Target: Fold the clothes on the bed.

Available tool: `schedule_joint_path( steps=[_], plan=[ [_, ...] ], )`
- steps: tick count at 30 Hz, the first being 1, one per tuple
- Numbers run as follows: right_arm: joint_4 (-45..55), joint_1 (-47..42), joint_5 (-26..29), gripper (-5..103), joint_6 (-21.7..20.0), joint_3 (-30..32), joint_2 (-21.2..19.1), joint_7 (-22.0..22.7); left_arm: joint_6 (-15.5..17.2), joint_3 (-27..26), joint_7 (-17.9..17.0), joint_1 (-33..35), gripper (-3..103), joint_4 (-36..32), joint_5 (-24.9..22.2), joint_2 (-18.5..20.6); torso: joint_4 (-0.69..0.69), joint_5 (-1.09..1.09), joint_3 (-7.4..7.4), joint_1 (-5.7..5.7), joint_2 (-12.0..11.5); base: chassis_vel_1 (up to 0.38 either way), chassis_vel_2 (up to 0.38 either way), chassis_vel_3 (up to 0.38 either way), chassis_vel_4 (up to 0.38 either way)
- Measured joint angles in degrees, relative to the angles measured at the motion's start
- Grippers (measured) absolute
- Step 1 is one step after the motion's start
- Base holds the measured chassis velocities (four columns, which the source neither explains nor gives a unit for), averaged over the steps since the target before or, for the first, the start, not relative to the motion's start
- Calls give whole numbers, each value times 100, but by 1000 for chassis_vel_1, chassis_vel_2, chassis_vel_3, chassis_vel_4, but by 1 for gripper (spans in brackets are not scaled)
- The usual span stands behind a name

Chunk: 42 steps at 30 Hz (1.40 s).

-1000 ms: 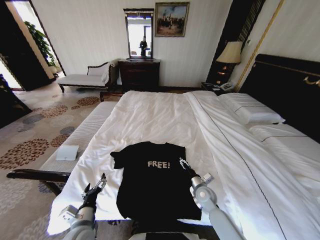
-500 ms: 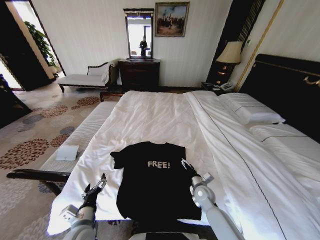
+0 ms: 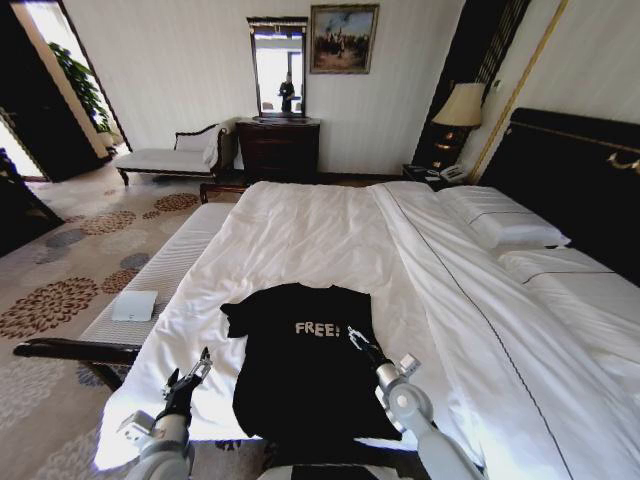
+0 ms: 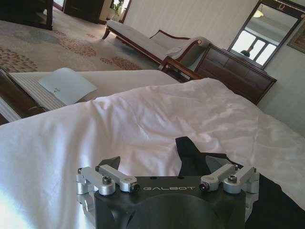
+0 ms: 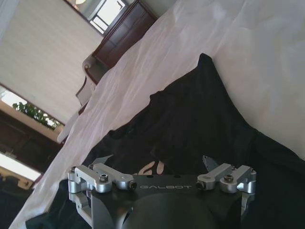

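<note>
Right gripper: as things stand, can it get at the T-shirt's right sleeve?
Probably yes. The right gripper hangs open above the T-shirt, beside the lettering, and nothing lies between it and the fabric on the bed. The left gripper waits off the shirt's other edge.

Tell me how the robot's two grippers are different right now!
The right gripper reaches over the black T-shirt, beside its white "FREE!" letters; the left gripper hangs over bare white sheet on the bed, off to the shirt's side. The right one reaches farther up the bed than the left. Both have their jaws open and hold nothing.
</note>
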Motion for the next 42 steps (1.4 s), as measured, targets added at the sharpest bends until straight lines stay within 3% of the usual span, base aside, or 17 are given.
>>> schedule_joint_path(
  steps=[4, 9, 12, 15, 18, 21, 23, 30, 37, 42],
  plan=[
    [393, -338, -108, 100, 14, -61, -495, -106, -36, -21, 1, -1, 100, 53, -4, 1, -1, -1, 0, 0, 0, 0, 0, 0, 0],
    [565, -399, -247, 100, 240, -36, -523, -70, -49, -14, 5, -58, 100, 137, -4, -11, 0, -2, 0, 0, 0, 0, 0, 0, 0],
    [550, -221, -674, 100, 912, 89, -133, 282, -1, -114, 7, -361, 100, 325, -49, 13, 2, -1, 0, 0, 0, 0, 0, 0, 0],
    [562, -157, -962, 100, 1246, 239, 142, 537, 117, -258, -18, -742, 100, 494, -226, 86, 1, 0, 0, 0, -1, 0, 0, 0, 0],
    [640, -151, -1272, 100, 1376, 401, 377, 880, 282, -379, -50, -1145, 100, 713, -546, 228, -2, -2, 0, 0, -1, 0, 0, 0, 0],
    [640, -155, -1980, 100, 1501, 558, 676, 1256, 410, -344, 60, -1587, 100, 1126, -722, 363, -2, -2, 1, 0, 0, 0, 0, 0, 0],
    [587, -160, -2253, 100, 1517, 591, 845, 1481, 469, -219, 219, -1791, 100, 1336, -866, 285, 0, -3, 1, 0, 0, 0, 0, 0, 0],
    [457, -89, -2260, 100, 1394, 481, 1030, 1833, 539, -112, 273, -2389, 100, 1867, -1532, 12, 0, 0, 1, 0, -1, 0, 0, 0, 0],
    [357, -52, -2082, 100, 1268, 452, 1031, 2001, 561, -7, 53, -3235, 100, 2881, -1467, 31, -1, -1, 1, 0, -1, 0, 0, 0, 0],
    [334, -49, -1965, 100, 1199, 429, 1037, 2073, 563, 65, 47, -3469, 100, 3270, -1304, -1, 0, -2, 1, 1, -1, 0, 0, 0, 0]
  ],
)
